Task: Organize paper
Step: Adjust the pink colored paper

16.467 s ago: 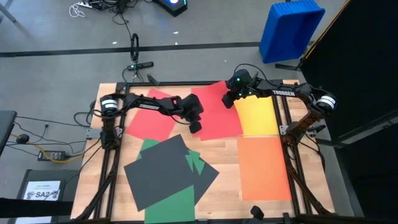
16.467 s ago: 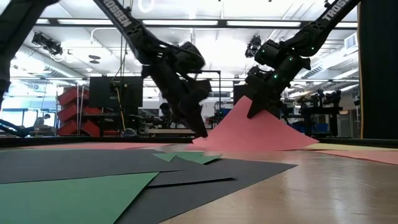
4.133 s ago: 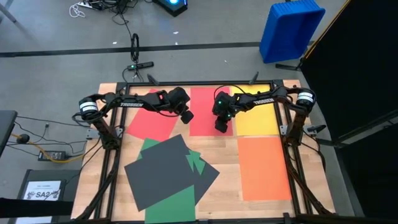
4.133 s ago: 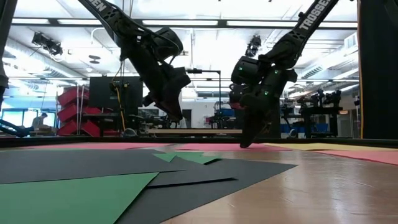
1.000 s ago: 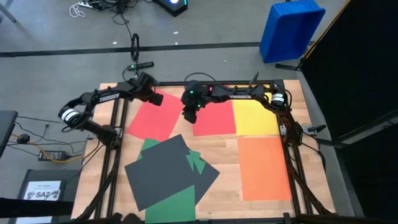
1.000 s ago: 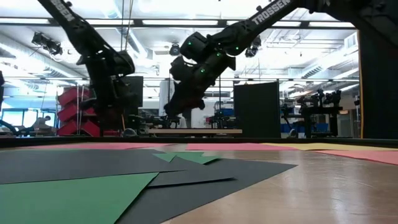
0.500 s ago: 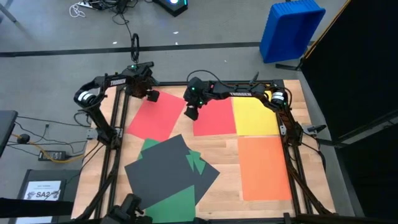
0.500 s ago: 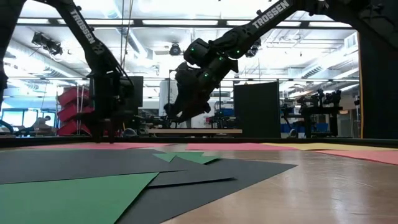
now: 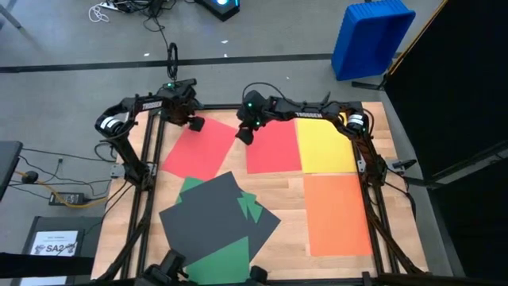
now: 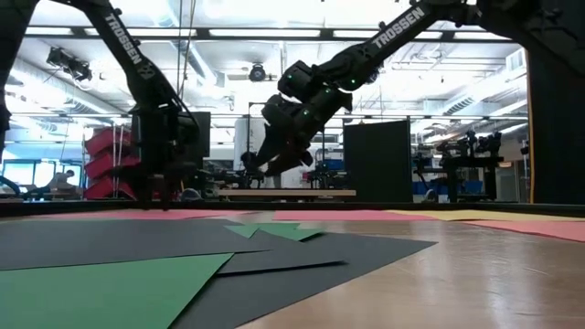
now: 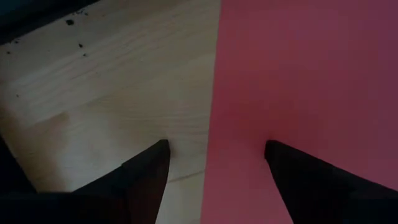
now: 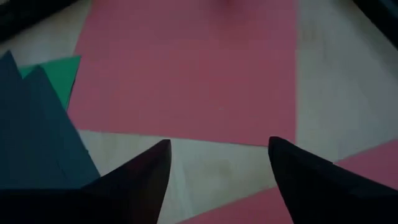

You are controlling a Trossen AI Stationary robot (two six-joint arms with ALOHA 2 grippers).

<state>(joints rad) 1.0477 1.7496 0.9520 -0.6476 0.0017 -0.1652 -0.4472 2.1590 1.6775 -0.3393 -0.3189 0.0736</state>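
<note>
Hovering wide-spread and empty over the red paper [image 9: 200, 152]: left tool [image 9: 195, 124], right tool [image 9: 245, 136].

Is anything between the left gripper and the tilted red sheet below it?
Nothing visible. The left gripper hangs open over the red sheet at its far corner, bare wood and paper beneath; the right gripper is off to the side.

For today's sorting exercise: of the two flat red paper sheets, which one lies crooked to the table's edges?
The left red rectangular paper sheet, skewed; the other red sheet lies square beside the yellow one.
</note>
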